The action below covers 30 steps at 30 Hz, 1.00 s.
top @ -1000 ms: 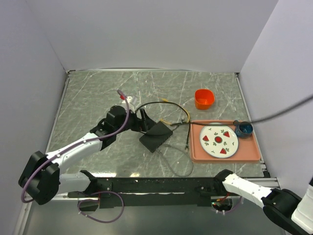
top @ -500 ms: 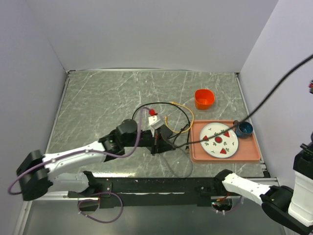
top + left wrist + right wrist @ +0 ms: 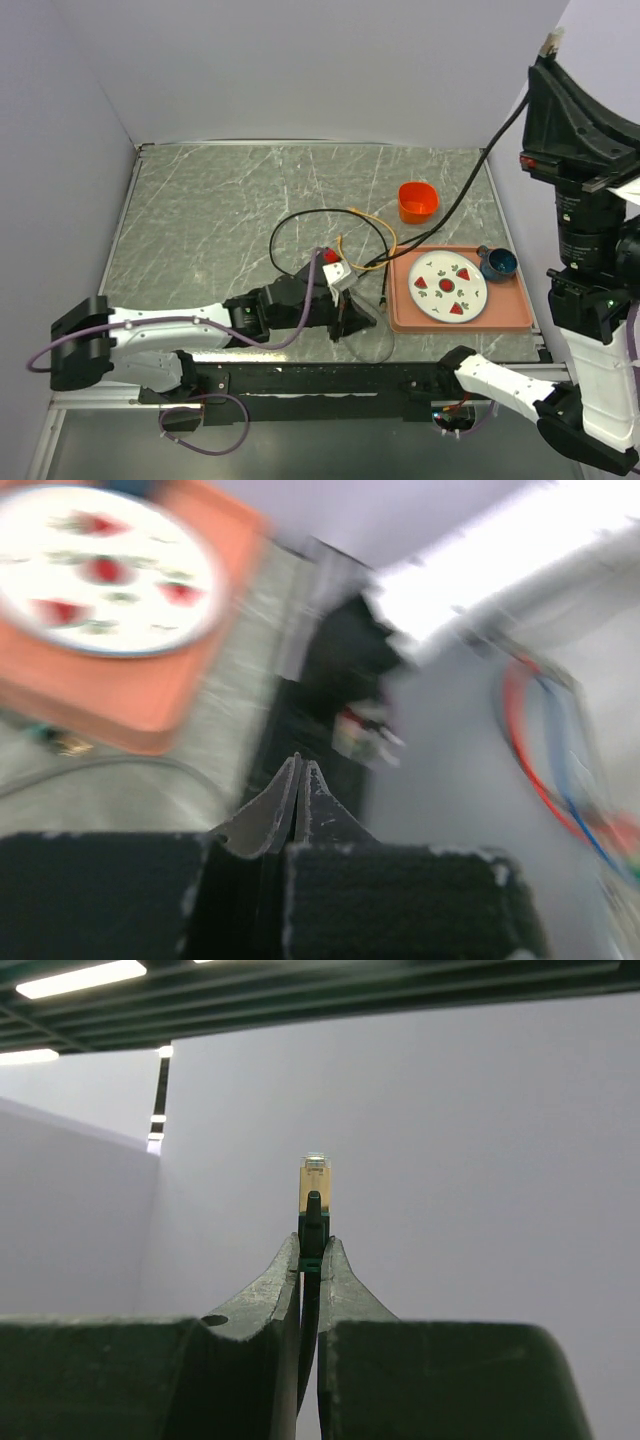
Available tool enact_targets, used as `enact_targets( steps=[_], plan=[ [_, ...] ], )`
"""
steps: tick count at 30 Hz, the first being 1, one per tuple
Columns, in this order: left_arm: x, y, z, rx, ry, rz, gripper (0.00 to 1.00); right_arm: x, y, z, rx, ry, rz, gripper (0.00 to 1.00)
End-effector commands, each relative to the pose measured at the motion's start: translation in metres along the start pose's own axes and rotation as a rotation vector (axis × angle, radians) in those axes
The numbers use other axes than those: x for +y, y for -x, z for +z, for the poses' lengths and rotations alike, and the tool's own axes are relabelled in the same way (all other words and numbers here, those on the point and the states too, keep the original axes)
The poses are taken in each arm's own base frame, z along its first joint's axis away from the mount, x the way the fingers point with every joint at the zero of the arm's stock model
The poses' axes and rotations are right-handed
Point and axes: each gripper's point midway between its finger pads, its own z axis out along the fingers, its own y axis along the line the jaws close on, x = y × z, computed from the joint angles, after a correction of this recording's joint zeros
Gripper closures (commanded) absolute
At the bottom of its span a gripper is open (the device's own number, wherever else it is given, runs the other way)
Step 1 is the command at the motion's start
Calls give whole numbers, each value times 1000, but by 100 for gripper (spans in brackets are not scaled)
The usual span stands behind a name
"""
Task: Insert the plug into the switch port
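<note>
My right gripper [image 3: 312,1245] is raised high at the right of the top view [image 3: 548,48]. It is shut on the dark boot of the plug [image 3: 314,1174], whose clear amber tip sticks out beyond the fingertips. The plug's black cable [image 3: 470,185] hangs from there down to the table. My left gripper [image 3: 358,320] is held well above the table near its front edge, left of the tray. In the left wrist view its fingers [image 3: 268,815] are pressed together with nothing between them. I cannot tell the switch apart from the black shapes under that gripper, and the left wrist view does not show it.
An orange tray [image 3: 400,318] at the right holds a strawberry plate [image 3: 447,286] and a blue cup [image 3: 498,263]. An orange bowl [image 3: 418,201] stands behind it. Black and yellow cable loops [image 3: 352,215] lie mid-table, and a clear cable [image 3: 375,345] lies near the black front rail [image 3: 300,380].
The left arm swept from mid-table toward the front right and its jaws closed. The right arm came down into view, bringing the plug and its cable. The left arm now mostly hides the switch's earlier spot.
</note>
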Motion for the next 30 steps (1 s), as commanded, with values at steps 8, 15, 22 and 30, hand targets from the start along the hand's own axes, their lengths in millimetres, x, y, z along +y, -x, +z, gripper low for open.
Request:
enact_targets(
  steps=[8, 15, 22, 30],
  plan=[
    [131, 116, 40, -559, 338, -130, 99, 11, 34, -52, -91, 35, 185, 100],
    [233, 161, 23, -690, 545, -167, 99, 5, 44, -76, -77, 7, 205, 100],
    [313, 281, -78, -791, 952, 22, 99, -6, 56, -109, -114, -54, 213, 100],
    [324, 376, -128, -785, 1005, 137, 99, -9, 51, -119, -75, -68, 188, 100]
  ],
)
